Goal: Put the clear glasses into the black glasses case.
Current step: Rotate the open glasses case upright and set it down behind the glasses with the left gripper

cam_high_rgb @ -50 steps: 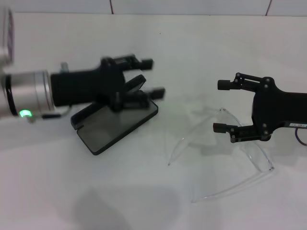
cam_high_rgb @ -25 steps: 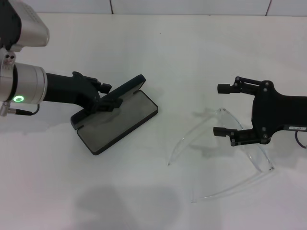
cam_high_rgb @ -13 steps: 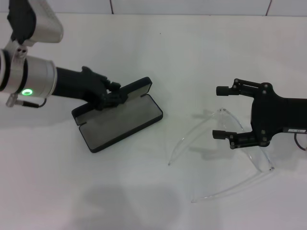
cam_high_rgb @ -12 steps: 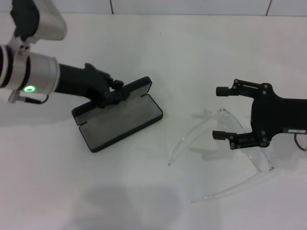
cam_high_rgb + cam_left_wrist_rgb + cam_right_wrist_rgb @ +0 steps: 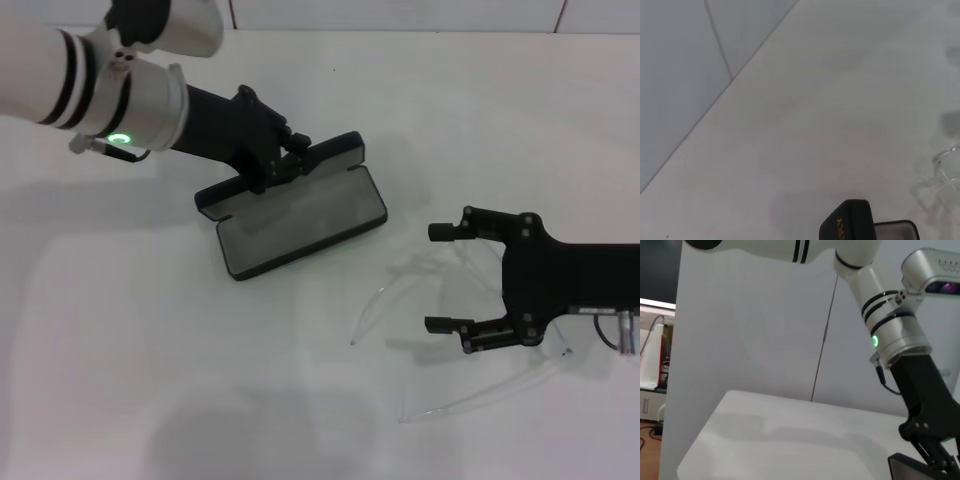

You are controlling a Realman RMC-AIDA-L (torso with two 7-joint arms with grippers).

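Note:
The black glasses case [image 5: 300, 222] lies open on the white table, its lid [image 5: 325, 155] raised along the far side. My left gripper [image 5: 287, 158] reaches in from the upper left and is shut on that lid. The left wrist view shows the lid corner with orange lettering [image 5: 847, 221] and part of the clear glasses [image 5: 946, 164]. The clear glasses [image 5: 480, 392] lie on the table to the right of the case. My right gripper [image 5: 436, 278] is open above them, one finger on each side of the lens. In the right wrist view, the left gripper [image 5: 932, 445] meets a case corner [image 5: 904, 467].
The white table [image 5: 150, 380] stretches out in front of the case and the glasses. A grey tiled wall [image 5: 685, 60] rises at the table's far edge. The left arm's silver wrist with its green light [image 5: 120, 140] hangs over the far left.
My left gripper has dragged the open case to the right, toward the glasses. The right gripper has moved left and nearer, now straddling the lens.

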